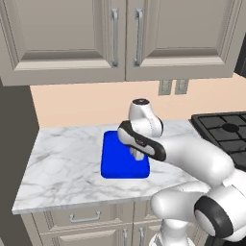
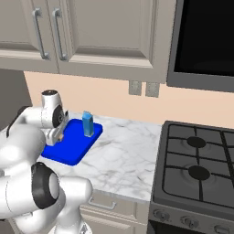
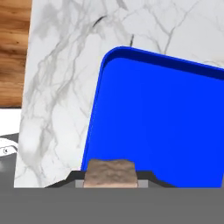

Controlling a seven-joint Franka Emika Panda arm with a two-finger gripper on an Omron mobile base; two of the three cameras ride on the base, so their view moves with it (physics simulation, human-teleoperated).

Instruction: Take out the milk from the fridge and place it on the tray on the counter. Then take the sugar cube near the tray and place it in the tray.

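Sugar cube (image 3: 110, 172), tan-brown, pinched between the fingers (image 3: 142, 180), which are clenched on it, over the blue tray (image 3: 162, 127) near one of its edges. Gripper (image 1: 138, 154) hangs above the tray (image 1: 115, 161), on the side toward the stove (image 1: 226, 129). Tray lies flat on the marble table (image 1: 62, 163), roughly mid-table, long side running from the front edge toward the back wall. Milk carton (image 2: 87, 124) stands upright in the tray's back corner, toward the wall. Gripper (image 2: 57, 135) is well apart from the carton, nearer the tray's front end (image 2: 68, 148). Upper cabinets (image 1: 120, 33) shut above.
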